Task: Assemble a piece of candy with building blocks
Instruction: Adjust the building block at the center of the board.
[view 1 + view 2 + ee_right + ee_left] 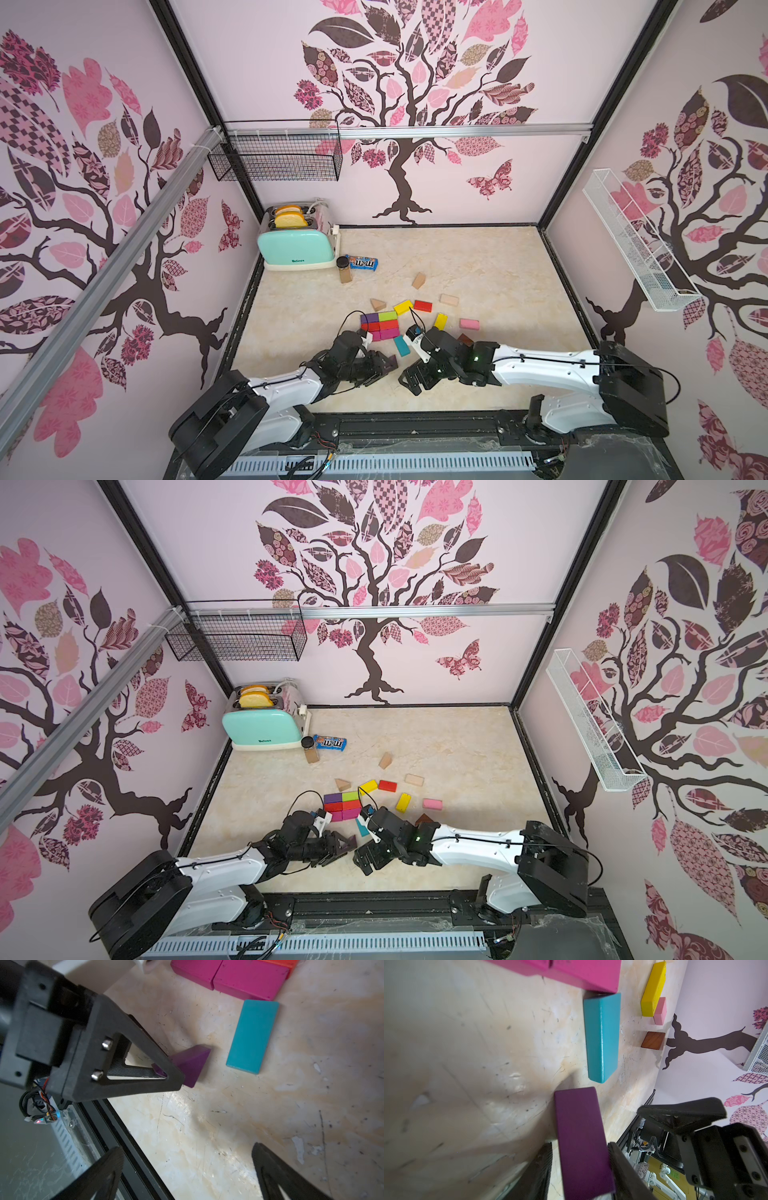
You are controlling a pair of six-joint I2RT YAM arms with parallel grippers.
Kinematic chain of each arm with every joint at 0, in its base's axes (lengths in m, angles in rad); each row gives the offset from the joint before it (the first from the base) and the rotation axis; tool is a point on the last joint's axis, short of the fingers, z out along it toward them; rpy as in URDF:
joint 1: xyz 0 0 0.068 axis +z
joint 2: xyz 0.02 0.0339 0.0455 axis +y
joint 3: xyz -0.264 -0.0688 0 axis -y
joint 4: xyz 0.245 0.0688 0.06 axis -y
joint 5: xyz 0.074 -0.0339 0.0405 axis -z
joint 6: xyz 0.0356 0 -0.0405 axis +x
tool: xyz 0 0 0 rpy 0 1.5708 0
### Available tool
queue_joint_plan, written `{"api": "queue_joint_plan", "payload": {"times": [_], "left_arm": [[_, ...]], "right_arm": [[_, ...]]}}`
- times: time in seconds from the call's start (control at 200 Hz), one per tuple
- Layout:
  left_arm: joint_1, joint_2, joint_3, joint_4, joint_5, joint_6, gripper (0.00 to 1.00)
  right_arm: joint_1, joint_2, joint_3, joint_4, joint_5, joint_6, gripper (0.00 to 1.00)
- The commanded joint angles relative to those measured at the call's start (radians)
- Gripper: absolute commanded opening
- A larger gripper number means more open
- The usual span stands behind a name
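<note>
The teal block (602, 1036) has smooth paint with a slight sheen; the purple triangle (581, 1140) looks matt. The brown triangle (653, 1040) shows wood grain. The table (207, 1126) is glossy, marble-patterned, scratched and scuffed. The far-left toaster (295, 247) is shiny plastic.

"m&m" on blue packet (362, 262); toaster (297, 249) brand unreadable.

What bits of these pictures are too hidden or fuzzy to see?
- Brown triangle: in both top views, the right arm covers most of it.
- Purple triangle: left wrist view, the picture's edge cuts it off, so whether the left hand grips it is unclear.
- Magenta blocks: left wrist view, blurred and cut by the edge.
- Jar: in both top views, too small to see inside.
</note>
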Motion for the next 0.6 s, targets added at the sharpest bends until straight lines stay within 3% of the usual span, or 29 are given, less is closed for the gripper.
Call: {"api": "queue_joint_plan", "payload": {"times": [0.0,0.17,0.32,0.595], "left_arm": [[0.002,-0.015,-0.034,-0.18,-0.077,0.026,0.44],[0.005,-0.057,-0.045,-0.213,-0.095,0.029,0.38],[0.006,-0.081,-0.051,-0.231,-0.094,0.028,0.38],[0.012,-0.182,-0.04,-0.366,-0.128,0.045,0.55]], "right_arm": [[0.011,0.019,0.05,0.05,-0.014,-0.022,0.99],[0.016,0.064,0.075,0.052,-0.02,-0.028,0.99],[0.025,0.09,0.094,0.056,-0.024,-0.033,0.99],[0.032,0.107,0.107,0.055,-0.018,-0.037,0.99]]}}
